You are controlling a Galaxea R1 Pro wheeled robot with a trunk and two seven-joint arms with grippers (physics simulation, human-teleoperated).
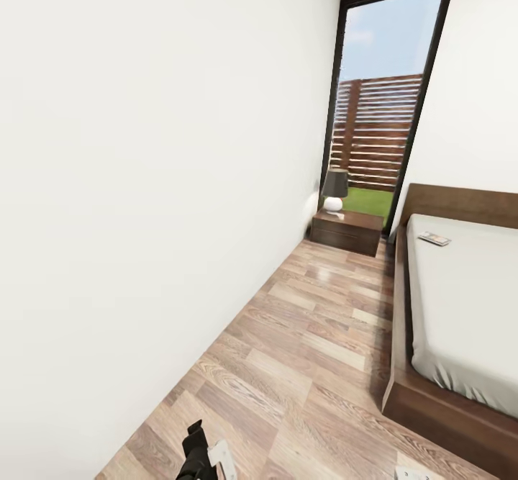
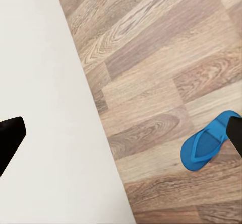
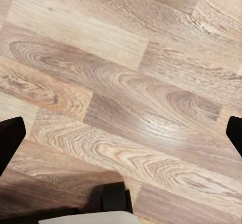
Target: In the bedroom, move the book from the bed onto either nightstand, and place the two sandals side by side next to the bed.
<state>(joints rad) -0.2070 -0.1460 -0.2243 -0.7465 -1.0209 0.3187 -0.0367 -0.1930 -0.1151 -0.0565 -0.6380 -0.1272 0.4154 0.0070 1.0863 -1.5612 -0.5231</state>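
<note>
The book (image 1: 434,238) lies flat on the pale mattress of the bed (image 1: 467,300), near the brown headboard at the right. The nightstand (image 1: 345,229) stands against the far wall left of the bed, with a lamp on it. One blue sandal (image 2: 206,142) lies on the plank floor in the left wrist view, close to one fingertip (image 2: 236,133). My left gripper (image 2: 123,136) is open above the line where the white wall meets the floor. My right gripper (image 3: 122,133) is open over bare planks, holding nothing. Part of my left arm (image 1: 198,458) shows low in the head view.
A long white wall (image 1: 144,214) runs along the left. A tall glass door (image 1: 381,127) with a wooden fence behind it closes the far end. A strip of wood floor (image 1: 309,343) runs between wall and bed frame. A dark part with a white edge (image 3: 113,201) shows in the right wrist view.
</note>
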